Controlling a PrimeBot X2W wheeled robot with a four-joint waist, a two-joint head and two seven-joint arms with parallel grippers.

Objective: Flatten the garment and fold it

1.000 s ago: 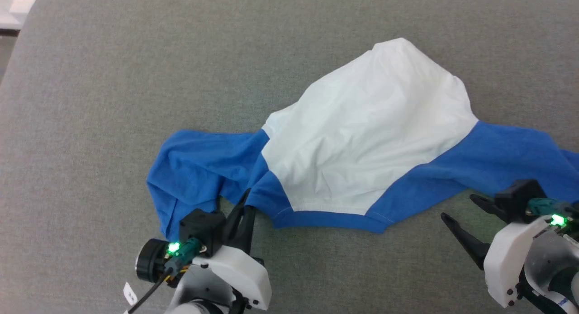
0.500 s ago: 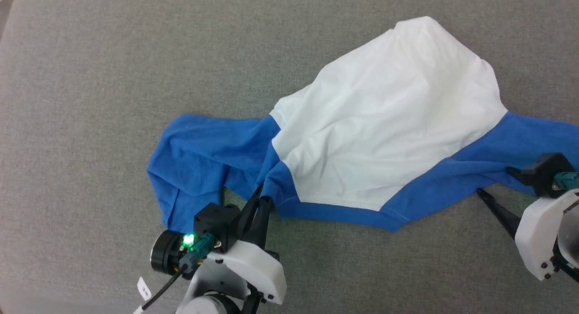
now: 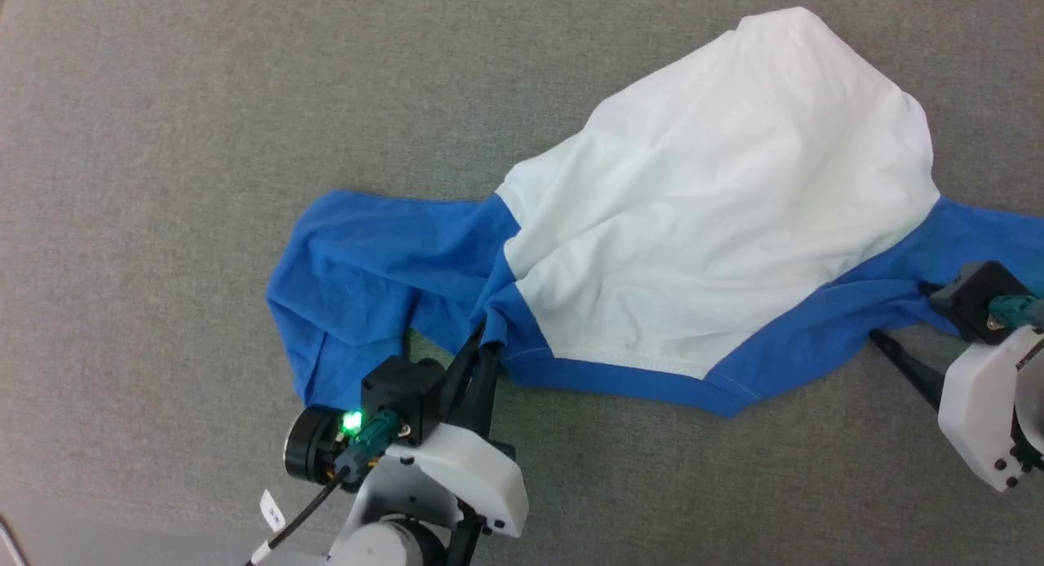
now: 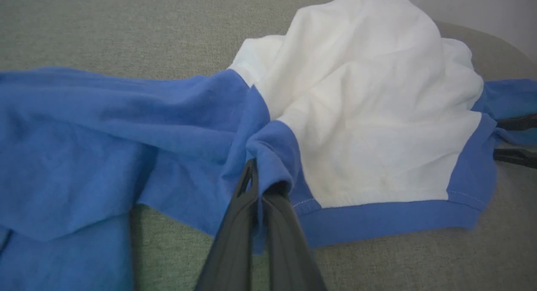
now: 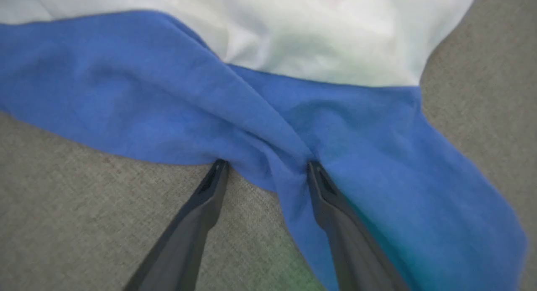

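- We see the garment [image 3: 701, 223] lying rumpled on the grey surface [image 3: 204, 142]: a white panel with blue sections on either side.
- Our left gripper [image 4: 258, 177] is clamped tight on a bunched blue fold at the hem.
- The right wrist view shows our right gripper [image 5: 266, 165] spread wide, straddling a blue ridge and gripping nothing.

- We see the garment [image 3: 718, 223]: a large white panel, royal-blue sections.
- The bench [image 3: 163, 101] is speckled grey weave.
- Our left hand [image 3: 483, 343] has black fingers [image 4: 235, 240], white shell, green light.
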